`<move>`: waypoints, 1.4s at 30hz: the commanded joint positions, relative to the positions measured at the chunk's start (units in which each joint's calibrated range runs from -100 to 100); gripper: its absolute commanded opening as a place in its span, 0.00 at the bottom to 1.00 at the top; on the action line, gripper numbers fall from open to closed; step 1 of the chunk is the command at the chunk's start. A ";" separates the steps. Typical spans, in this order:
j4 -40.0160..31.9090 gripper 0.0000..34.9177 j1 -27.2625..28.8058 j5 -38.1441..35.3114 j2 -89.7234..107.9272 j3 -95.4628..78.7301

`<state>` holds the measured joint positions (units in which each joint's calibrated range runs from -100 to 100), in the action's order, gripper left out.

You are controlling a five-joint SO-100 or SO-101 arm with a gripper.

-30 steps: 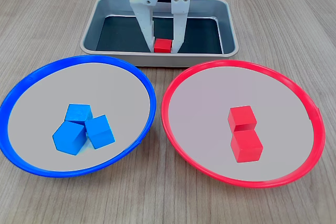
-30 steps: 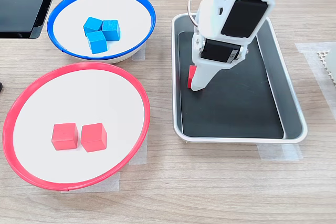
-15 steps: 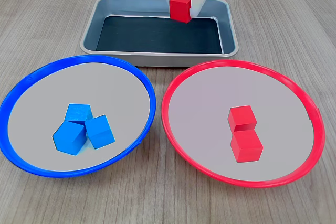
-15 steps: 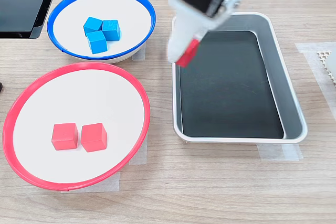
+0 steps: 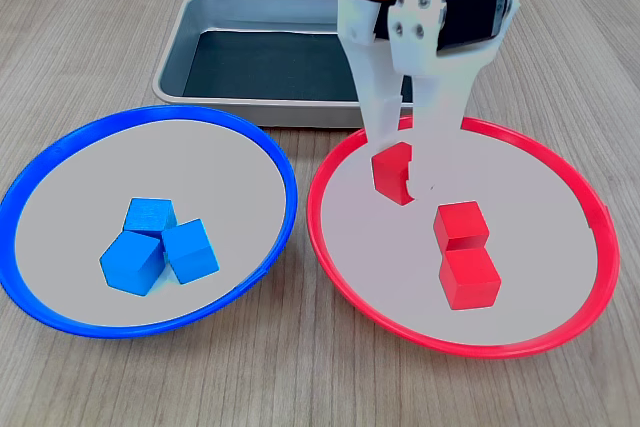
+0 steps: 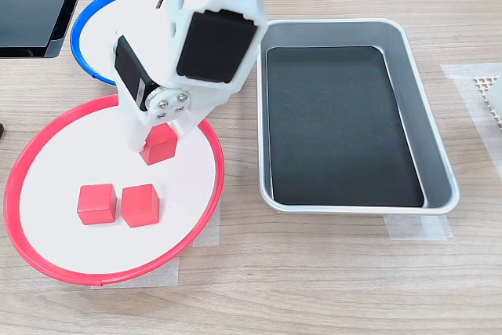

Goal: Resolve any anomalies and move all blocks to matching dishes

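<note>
My gripper (image 5: 405,172) is shut on a red block (image 5: 391,173), held low over the far left part of the red-rimmed dish (image 5: 545,197). Two more red blocks (image 5: 461,224) (image 5: 469,279) lie close together in that dish, to the first exterior view's right of the gripper. Three blue blocks (image 5: 150,216) (image 5: 130,261) (image 5: 190,250) sit clustered in the blue-rimmed dish (image 5: 80,182). In the second exterior view the gripper (image 6: 157,143) holds the block (image 6: 160,147) above the red dish (image 6: 70,143). The arm there hides the blue blocks and much of the blue dish (image 6: 85,27).
A grey metal tray (image 5: 190,42) with a black bottom stands behind both dishes, with nothing in it (image 6: 430,119). A black panel (image 6: 35,1) lies at the second exterior view's top left. A perforated white piece (image 6: 490,88) sits at its right edge.
The gripper lifted the red block out of the tray, carried it toward the dishes and lowered it over the red dish. The tray now holds nothing.
</note>
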<state>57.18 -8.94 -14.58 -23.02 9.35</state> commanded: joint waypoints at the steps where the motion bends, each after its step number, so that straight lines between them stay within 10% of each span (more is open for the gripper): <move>1: -0.93 0.48 -0.61 0.24 0.54 2.08; 6: -4.14 0.47 0.51 1.51 7.03 -3.75; 9: -11.82 0.01 2.21 4.20 16.32 -13.85; 17: -43.10 0.00 6.73 12.50 67.75 -74.75; 32: -12.98 0.00 8.70 12.75 121.57 -109.35; 42: -9.84 0.01 9.83 14.60 122.08 -109.35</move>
<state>47.15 0.44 -0.17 98.98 -100.00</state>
